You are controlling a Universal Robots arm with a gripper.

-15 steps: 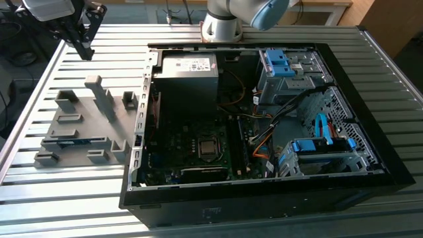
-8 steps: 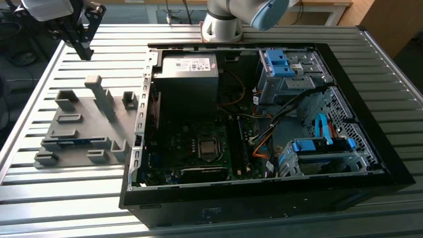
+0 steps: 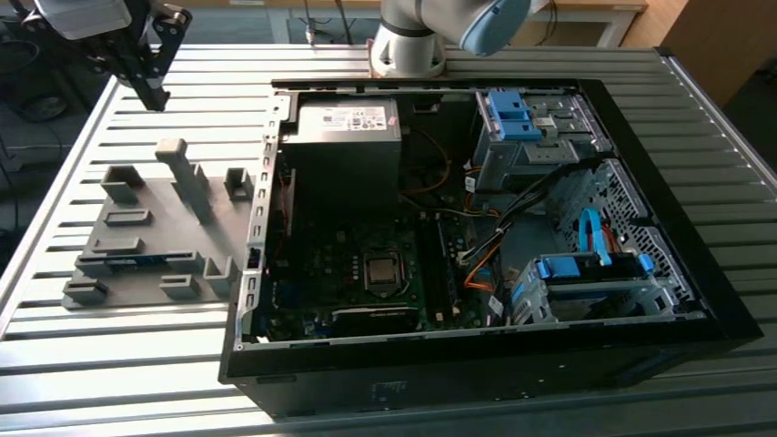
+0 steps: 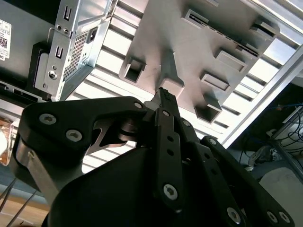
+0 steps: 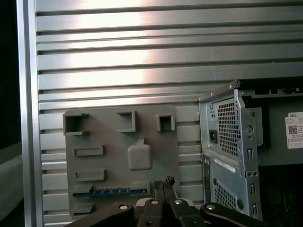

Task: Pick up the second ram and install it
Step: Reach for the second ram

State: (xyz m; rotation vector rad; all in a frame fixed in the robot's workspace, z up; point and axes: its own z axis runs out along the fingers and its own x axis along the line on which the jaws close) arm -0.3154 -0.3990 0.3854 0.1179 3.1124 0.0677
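A large black computer case [image 3: 510, 373], open on its upper side, lies on the ribbed silver metal table [image 3: 122, 382]. Its dark green motherboard [image 3: 309, 264] faces upward, a grey boxy power supply [image 3: 346, 127] sits at the far end, and blue plastic drive brackets [image 3: 510, 114] run along the exterior view's right. Just beside the case, on the exterior view's left, is the flat grey plastic slotted holder [image 3: 164, 214]. It is studded with small blocks, and one tall upright grey post [image 3: 188, 177] rises from it. In the first wrist view the case's perforated silver metal corner [image 5: 229, 137] stands right next to the holder's edge.

The black robot gripper [image 3: 156, 96] hangs over the far part of the table on the exterior view's left. It is beyond the holder, well apart from it, and touches nothing. Its fingertips [image 4: 163, 94] are drawn together with nothing between them. From where I stand, the post and several blocks lie between the gripper and the slot at the holder's near end.

That slot holds the second ram [image 3: 127, 262], a long, thin, blue-green circuit-board stick standing on its edge. It sits low, so little more than its upper edge shows, as a narrow blue strip across the grey. In the first wrist view the strip [image 5: 111, 192] carries small darker marks along its length. The rest of the board is sunk in the holder and I cannot make it out.
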